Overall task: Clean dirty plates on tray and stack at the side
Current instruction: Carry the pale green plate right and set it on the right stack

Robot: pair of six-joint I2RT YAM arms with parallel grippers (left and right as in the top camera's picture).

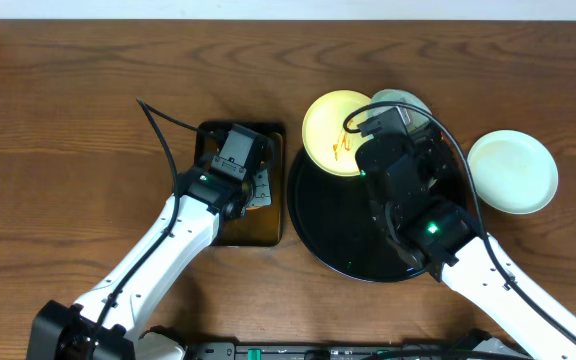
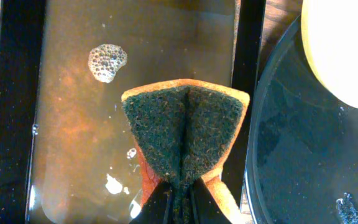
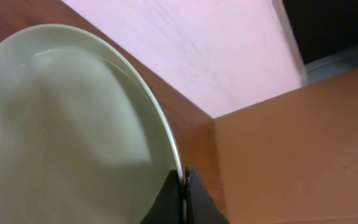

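The pale yellow plate [image 1: 336,132] lies across the upper-left rim of the tray [image 1: 348,225], partly over the glossy black surface and partly over the counter [image 1: 68,120]. Orange-red smears show on the side of it nearest the right arm.

Just beside it, at the tray's far edge, a mint-white plate [image 3: 61,124] is held tilted up on its edge. The right pincer [image 3: 183,184] is clamped on its rim, one finger on each face. In the overhead view the arm's wrist covers most of this plate, and only a pale sliver shows past it. Whether its face carries sauce cannot be told.

A second mint-white plate [image 1: 512,172] lies flat on the counter to the right of the tray, apart from its rim.

To the left of the tray, almost touching it, stands the rectangular dark pan [image 2: 17,124], holding brownish water with a patch of foam [image 2: 107,62]. Above the pan's right half, the left pincer [image 2: 178,193] is closed on a folded sponge [image 2: 185,130]. Its dark green scouring side faces the camera and orange edges show around it.
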